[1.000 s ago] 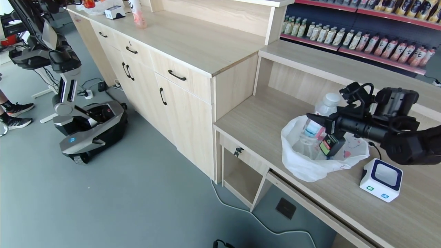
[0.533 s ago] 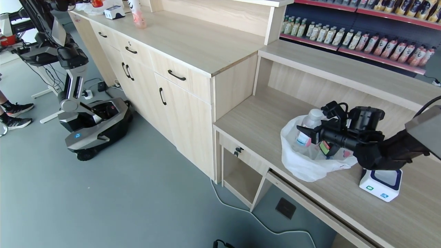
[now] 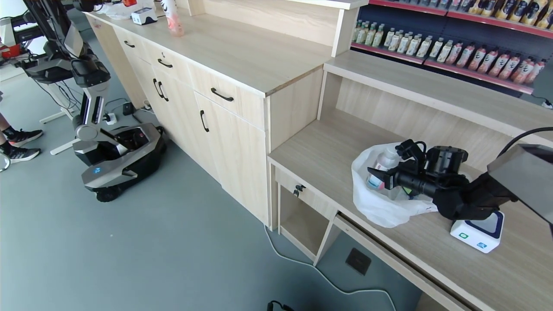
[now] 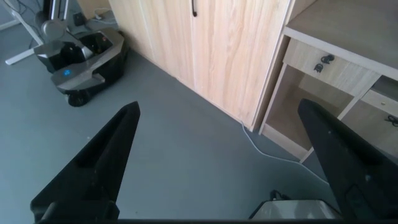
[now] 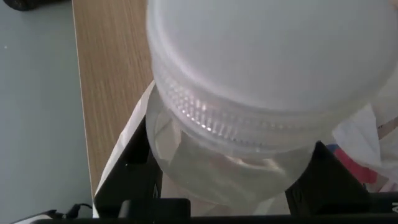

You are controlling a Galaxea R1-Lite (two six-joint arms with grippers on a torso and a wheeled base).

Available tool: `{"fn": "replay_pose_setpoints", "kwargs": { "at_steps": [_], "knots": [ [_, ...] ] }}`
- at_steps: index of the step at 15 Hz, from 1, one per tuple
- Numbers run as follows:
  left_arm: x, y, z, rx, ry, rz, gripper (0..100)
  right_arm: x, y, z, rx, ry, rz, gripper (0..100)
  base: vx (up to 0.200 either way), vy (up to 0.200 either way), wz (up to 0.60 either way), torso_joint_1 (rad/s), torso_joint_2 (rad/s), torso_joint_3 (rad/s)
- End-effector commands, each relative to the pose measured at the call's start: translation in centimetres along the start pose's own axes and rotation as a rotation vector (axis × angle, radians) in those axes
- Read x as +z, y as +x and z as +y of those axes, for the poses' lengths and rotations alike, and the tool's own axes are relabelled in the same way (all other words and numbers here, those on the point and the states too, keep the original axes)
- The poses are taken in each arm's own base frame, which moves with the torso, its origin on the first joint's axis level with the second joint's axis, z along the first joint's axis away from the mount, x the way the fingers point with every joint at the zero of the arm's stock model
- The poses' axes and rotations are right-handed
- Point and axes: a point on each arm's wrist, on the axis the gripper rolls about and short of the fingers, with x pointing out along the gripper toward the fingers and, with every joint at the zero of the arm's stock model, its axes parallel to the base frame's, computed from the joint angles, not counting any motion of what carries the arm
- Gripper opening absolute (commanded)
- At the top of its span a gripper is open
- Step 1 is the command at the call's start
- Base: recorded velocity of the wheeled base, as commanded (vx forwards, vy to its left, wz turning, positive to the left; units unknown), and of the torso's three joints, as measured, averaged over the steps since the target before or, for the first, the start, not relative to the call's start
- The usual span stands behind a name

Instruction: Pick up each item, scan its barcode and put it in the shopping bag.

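Count: one clear plastic bottle with a white screw cap (image 3: pixel 383 162), one white plastic shopping bag (image 3: pixel 371 207), one white cube-shaped barcode scanner with a dark window (image 3: pixel 477 233), and two grippers. All three items were recorded at the lower light wooden counter (image 3: pixel 328 151).

Right gripper (image 3: pixel 376 173): clamped on the bottle. In the right wrist view, one black finger (image 5: pixel 138 165) was seen on each side of the bottle's body, just under the cap. The bottle was held inside the open mouth of the bag, with its lower part hidden by the bag wall and its cap about level with the rim. Whether its base touched the bottom of the bag could not be told.

The bag stood just beside the scanner. The scanner was partly covered by the right arm.

Left gripper (image 4: pixel 217 106): both fingers were spread wide with nothing between them. It was held over the grey floor (image 4: pixel 186 162), near the front of the counter.

Change against 1.0 s before: the bottle had then been held higher, with its cap and shoulder well above the bag rim. It had since been lowered into the bag, and the right arm had come down and toward the robot's left. The grip on the bottle was unchanged. The bag and the scanner were found in the same places. A second robot (image 3: pixel 116 160), standing by the far cabinets, had shifted slightly.
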Motion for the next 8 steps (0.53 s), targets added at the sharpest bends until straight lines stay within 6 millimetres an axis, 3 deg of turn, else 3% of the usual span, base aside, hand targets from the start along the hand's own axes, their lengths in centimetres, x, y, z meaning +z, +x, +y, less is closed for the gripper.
{"fn": "replay_pose_setpoints", "kwargs": {
  "at_steps": [1, 3, 4, 6, 8],
  "knots": [
    [0.0, 0.0, 0.0, 0.002, 0.0, -0.001, 100, -1.0, 0.1, -0.2, -0.002, 0.013, 0.023, 0, 0.0, 0.0, 0.0, 0.0, 0.0, 0.0],
    [0.0, 0.0, 0.0, 0.0, 0.0, -0.001, 100, -0.6, -0.3, -0.4, -0.01, 0.011, 0.019, 0, 0.0, 0.0, 0.0, 0.0, 0.0, 0.0],
    [0.0, 0.0, 0.0, 0.002, 0.0, -0.001, 100, 0.1, -0.6, -0.7, -0.017, 0.006, 0.011, 100, 0.0, 0.0, 0.0, 0.0, 0.0, 0.0],
    [0.0, 0.0, 0.0, 0.002, 0.0, -0.001, 100, 1.5, -1.3, -0.7, -0.018, 0.029, -0.002, 100, 0.0, 0.0, 0.0, 0.0, 0.0, 0.0],
    [0.0, 0.0, 0.0, 0.0, 0.0, -0.001, 100, 4.1, -3.0, -0.5, -0.025, 0.073, -0.036, 100, 0.0, 0.0, 0.0, 0.0, 0.0, 0.0]
  ]
}}
